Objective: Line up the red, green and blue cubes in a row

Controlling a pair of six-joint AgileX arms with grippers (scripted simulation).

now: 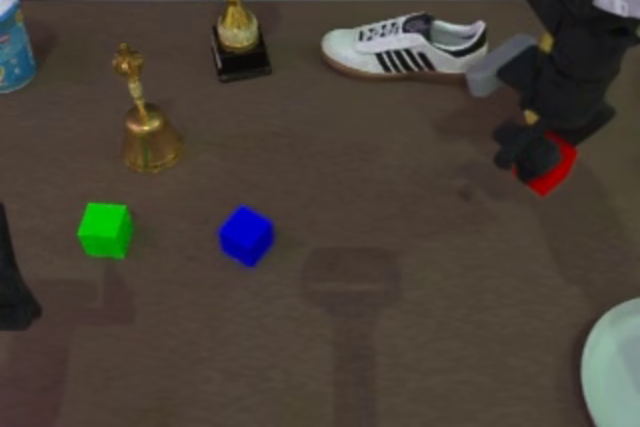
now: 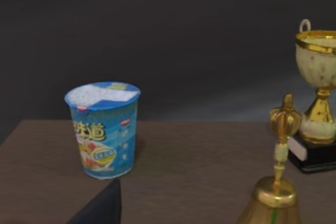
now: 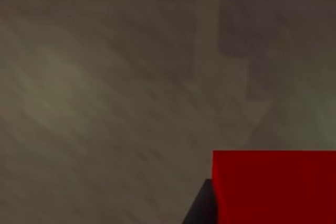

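The red cube (image 1: 553, 171) lies at the right of the table, half hidden under my right gripper (image 1: 530, 152), which is shut on it. In the right wrist view the red cube (image 3: 273, 187) fills the lower corner with one dark finger (image 3: 202, 205) pressed against its side. I cannot tell whether it rests on the table or hangs just above it. The green cube (image 1: 105, 230) sits at the front left. The blue cube (image 1: 246, 235) stands a little to its right, turned at an angle. My left gripper (image 1: 12, 292) is parked open at the left edge.
A white striped shoe (image 1: 405, 47) lies at the back right, close to my right arm. A gold trophy (image 1: 236, 7) and a brass bell (image 1: 148, 117) stand behind the cubes. A noodle cup (image 1: 12, 37) is at the back left, a pale plate (image 1: 615, 367) at the front right.
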